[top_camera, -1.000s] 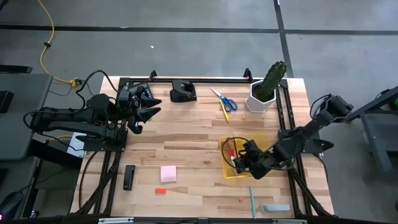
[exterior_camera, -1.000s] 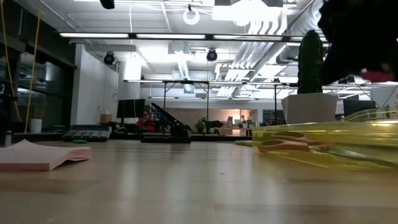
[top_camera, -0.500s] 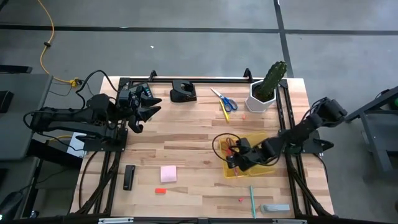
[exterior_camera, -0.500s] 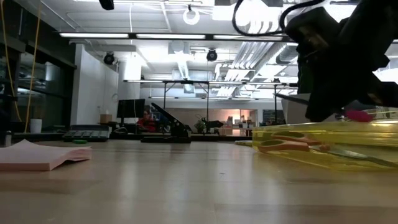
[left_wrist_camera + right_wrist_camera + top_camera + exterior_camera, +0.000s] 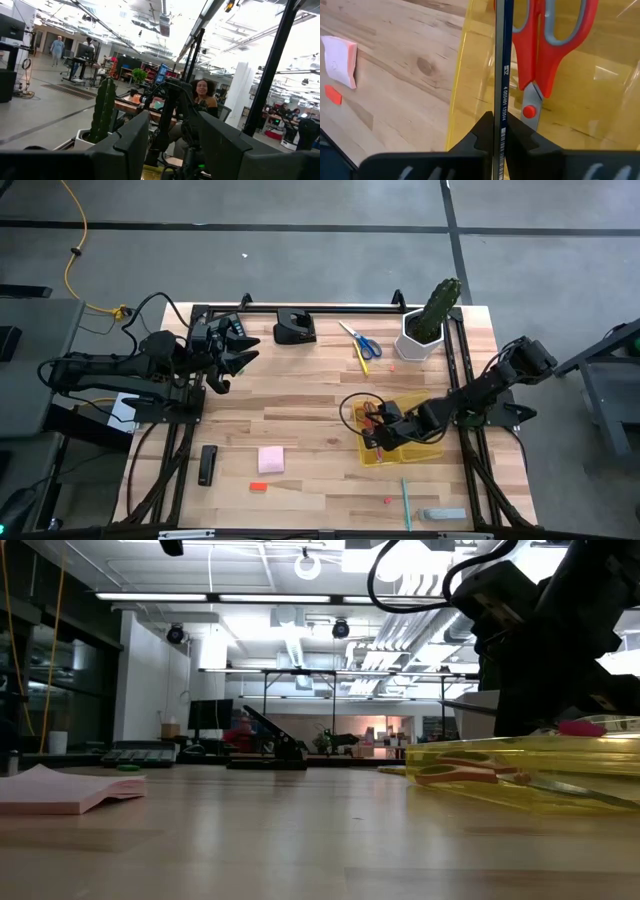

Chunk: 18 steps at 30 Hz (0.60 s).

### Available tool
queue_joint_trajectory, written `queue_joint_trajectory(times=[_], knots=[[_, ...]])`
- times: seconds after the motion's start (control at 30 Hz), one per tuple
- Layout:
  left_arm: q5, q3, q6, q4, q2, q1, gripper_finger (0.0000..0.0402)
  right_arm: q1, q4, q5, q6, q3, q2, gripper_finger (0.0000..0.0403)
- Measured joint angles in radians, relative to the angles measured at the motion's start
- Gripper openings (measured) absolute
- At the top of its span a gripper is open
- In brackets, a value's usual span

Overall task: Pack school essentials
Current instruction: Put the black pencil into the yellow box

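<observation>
Over the clear yellow tray [image 5: 420, 442] my right gripper [image 5: 377, 436] is shut on a thin dark teal pen [image 5: 500, 60]. Red-handled scissors [image 5: 545, 45] lie flat on the tray's floor beside the pen. Blue-handled scissors [image 5: 361, 339] and a yellow pen [image 5: 362, 361] lie on the table near the far edge. The pink sticky pad [image 5: 270, 459], a red bit [image 5: 258, 488] and a teal pen [image 5: 406, 505] lie toward the near edge. My left gripper [image 5: 240, 348] waits open and raised at the far left, with nothing between its fingers [image 5: 131, 145]. My right gripper pinches the pen's shaft [image 5: 499, 117] between its two fingers [image 5: 482, 131]. It comes slanting down from the table's right side. The pen runs on ahead along the fingers, over the tray next to the red scissors. Whether its far tip touches the tray cannot be told.
A green cactus in a white pot [image 5: 428, 322] stands at the far right, a black holder [image 5: 294, 330] at the far middle. A black bar [image 5: 207, 465] lies near left, a grey piece [image 5: 442, 514] and a tiny red bit [image 5: 386, 501] near right. Bare wood [image 5: 300, 410] lies mid-table.
My right gripper has swung toward the table's left over the yellow tray, sunk a little and rolled, carrying the pen with it. Most of this came in the first half second.
</observation>
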Motion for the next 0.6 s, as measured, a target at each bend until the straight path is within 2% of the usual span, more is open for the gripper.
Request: queue_joint_trajectory(times=[0.6], knots=[[0.000, 0.000, 0.000, 0.000, 0.000, 0.000, 0.0156, 0.000, -0.002, 0.007, 0.009, 0.000, 0.000, 0.0016]])
